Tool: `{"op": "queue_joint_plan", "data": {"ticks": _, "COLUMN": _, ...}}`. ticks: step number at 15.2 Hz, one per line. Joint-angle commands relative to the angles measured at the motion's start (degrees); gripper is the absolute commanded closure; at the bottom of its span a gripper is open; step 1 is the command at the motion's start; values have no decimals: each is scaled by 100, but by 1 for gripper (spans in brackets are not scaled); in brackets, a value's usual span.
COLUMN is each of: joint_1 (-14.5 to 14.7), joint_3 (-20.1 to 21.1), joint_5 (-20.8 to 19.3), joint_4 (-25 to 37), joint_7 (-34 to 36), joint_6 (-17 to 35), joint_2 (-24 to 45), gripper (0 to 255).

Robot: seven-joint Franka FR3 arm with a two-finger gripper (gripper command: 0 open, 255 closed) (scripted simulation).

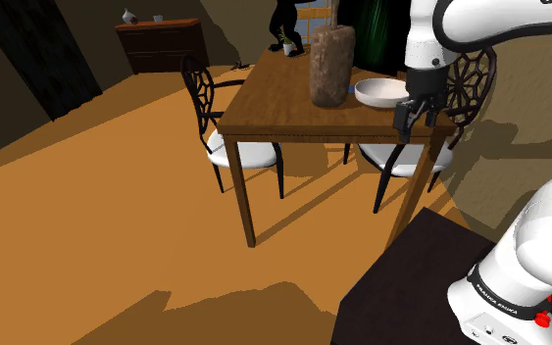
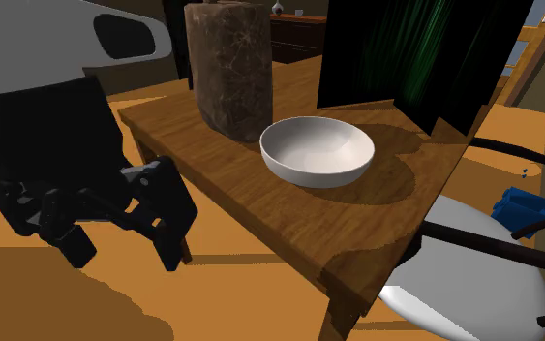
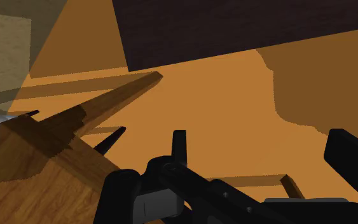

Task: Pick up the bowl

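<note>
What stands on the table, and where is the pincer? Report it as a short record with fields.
bowl: white bowl, empty, upright on the wooden table, near its corner
neighbour: tall brown block close beside the bowl; contact cannot be told
pincer: pincer open, empty, off the table's edge, apart from the bowl
chair: black-framed chair with a white seat, at the table's corner
task state: bowl not yet grasped
</note>
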Motion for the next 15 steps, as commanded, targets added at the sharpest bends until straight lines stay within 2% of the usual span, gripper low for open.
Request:
{"op": "queue_joint_plan", "data": {"ticks": 1, "joint_1": 0, "joint_3": 0, "joint_5": 0, "joint_4": 0, "joint_7": 0, "joint_6": 0, "joint_2": 0, "gripper": 0}}
{"op": "queue_joint_plan", "data": {"ticks": 8, "joint_1": -133, "joint_3": -339, "joint_5": -342, "joint_4": 1133, "joint_7": -418, "joint_6": 438, "joint_2": 1503, "gripper": 0}}
{"op": "queue_joint_plan", "data": {"ticks": 15, "joint_1": -230, "joint_3": -609, "joint_5": -483, "joint_4": 2567, "joint_7": -845, "joint_6": 583, "joint_2": 2991, "gripper": 0}}
